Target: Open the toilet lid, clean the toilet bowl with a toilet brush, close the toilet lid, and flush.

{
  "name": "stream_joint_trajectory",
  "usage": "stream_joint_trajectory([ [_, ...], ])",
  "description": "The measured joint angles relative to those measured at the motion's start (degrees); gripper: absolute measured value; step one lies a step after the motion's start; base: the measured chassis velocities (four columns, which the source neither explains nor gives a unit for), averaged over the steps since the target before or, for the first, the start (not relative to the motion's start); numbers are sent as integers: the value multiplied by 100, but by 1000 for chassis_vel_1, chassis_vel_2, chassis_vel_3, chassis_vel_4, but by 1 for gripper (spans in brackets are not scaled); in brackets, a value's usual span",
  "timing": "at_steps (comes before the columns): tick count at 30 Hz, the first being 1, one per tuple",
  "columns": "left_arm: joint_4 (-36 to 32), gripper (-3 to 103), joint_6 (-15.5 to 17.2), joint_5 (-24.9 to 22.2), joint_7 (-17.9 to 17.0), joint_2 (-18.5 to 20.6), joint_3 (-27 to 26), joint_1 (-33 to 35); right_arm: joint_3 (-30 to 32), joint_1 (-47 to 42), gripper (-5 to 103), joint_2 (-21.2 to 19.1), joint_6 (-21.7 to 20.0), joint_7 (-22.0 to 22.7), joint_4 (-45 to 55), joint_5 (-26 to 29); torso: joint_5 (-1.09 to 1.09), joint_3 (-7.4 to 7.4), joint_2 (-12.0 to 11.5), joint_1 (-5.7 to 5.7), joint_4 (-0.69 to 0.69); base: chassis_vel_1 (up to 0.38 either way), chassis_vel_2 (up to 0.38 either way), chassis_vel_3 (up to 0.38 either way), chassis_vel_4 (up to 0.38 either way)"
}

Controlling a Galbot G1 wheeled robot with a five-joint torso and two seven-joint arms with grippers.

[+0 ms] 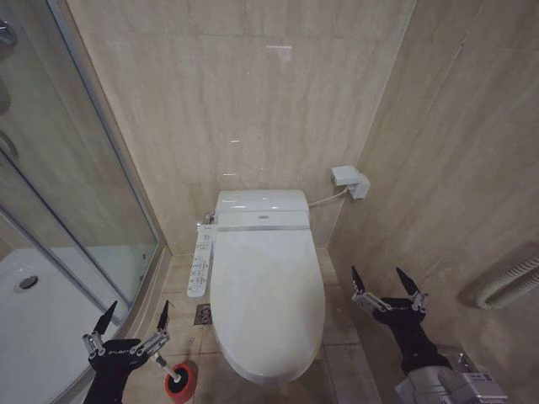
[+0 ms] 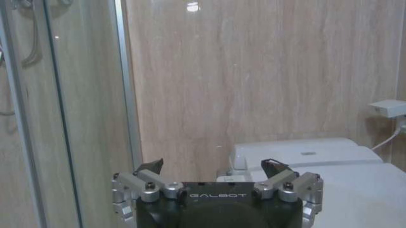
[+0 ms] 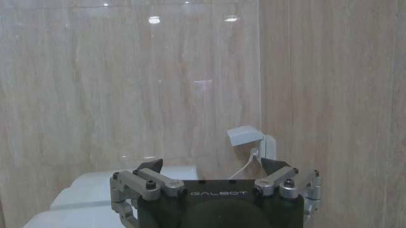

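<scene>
Your left pincer partly hides the toilet brush standing in its red holder just below it. Both pincers gape empty; your right pincer hovers right of the closed toilet lid, which conceals the bowl.

This is a small bathroom: beige marble-look wall tiles run up behind a white electronic toilet with its glossy lid shut; a glass-walled shower cubicle with a white curved tray stands beside it.
</scene>
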Motion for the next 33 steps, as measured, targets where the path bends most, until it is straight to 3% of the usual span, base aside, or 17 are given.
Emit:
stream_joint_trajectory([
  [33, 0, 100, 0, 0, 0, 0, 0, 0, 0, 0, 100, 0, 0, 0, 0, 0, 0, 0, 0, 0, 0, 0, 0, 0, 0],
])
